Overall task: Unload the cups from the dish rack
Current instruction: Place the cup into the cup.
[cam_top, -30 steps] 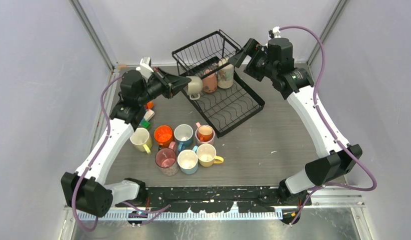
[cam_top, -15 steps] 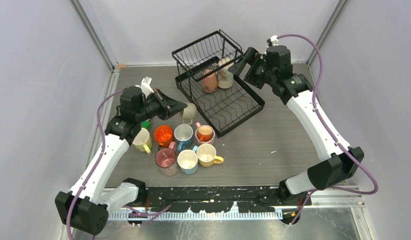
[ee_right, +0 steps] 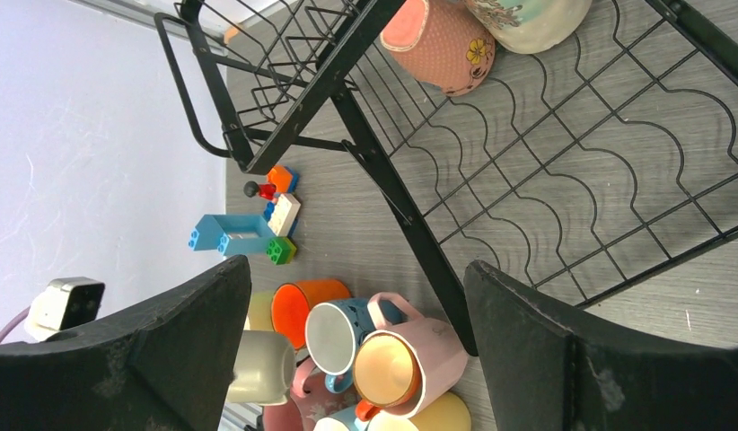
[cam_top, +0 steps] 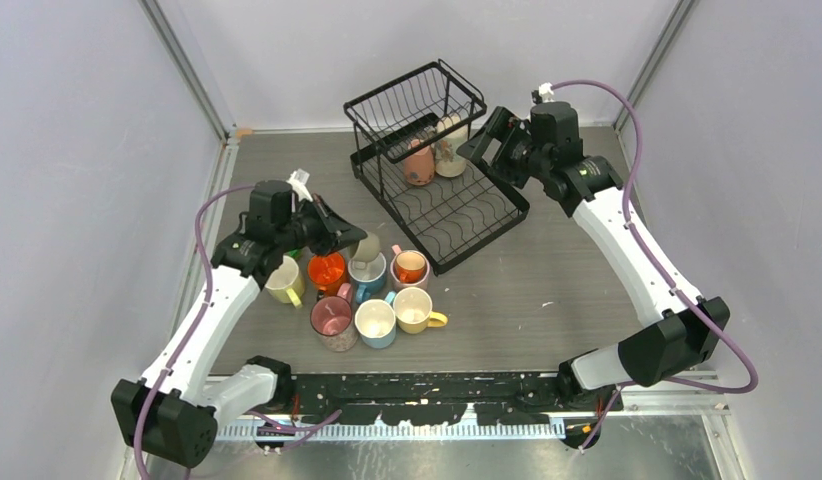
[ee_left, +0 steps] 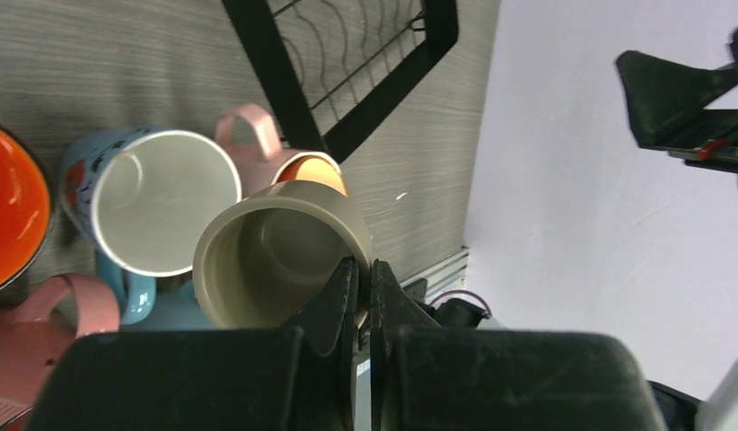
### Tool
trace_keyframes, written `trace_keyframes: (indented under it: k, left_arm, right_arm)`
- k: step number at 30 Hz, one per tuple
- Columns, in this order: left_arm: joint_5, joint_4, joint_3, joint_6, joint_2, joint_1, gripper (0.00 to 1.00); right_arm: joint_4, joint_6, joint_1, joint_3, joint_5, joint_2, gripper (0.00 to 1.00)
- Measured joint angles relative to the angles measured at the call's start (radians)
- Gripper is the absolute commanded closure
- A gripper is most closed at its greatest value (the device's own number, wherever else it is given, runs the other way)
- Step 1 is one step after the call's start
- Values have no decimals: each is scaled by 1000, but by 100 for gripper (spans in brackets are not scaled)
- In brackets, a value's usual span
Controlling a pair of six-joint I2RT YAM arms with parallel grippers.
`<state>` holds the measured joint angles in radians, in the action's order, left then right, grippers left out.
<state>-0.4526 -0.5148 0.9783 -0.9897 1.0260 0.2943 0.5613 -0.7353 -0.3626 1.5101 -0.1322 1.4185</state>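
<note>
My left gripper (ee_left: 364, 269) pinching the rim of a shiny beige mug (ee_left: 276, 256), held over bright mugs (cam_top: 375, 322) on the grey surface (cam_top: 547, 300), black wire dish rack (cam_top: 457, 215) holding a pink mug (cam_top: 419, 165) and a pale mug (cam_top: 450, 152), my right gripper (cam_top: 475, 142) spread wide beside it.

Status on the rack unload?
Left gripper jaws shut on beige cup, above unloaded cups. Right gripper jaws open by dish rack. Pink cup, pale cup in rack. Drop zone crowded.
</note>
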Motion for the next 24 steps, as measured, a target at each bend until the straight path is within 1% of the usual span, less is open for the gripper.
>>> trace_keyframes:
  k: [9,24]
  left_arm:
    - [31,-68,-1,74,76,0,100]
    - [72,-100,13,127,201,28,100]
  right_arm:
    - [-15,0,-2,-19,-6,0,8]
    - [-23,0,-2,-56,-17,0,8]
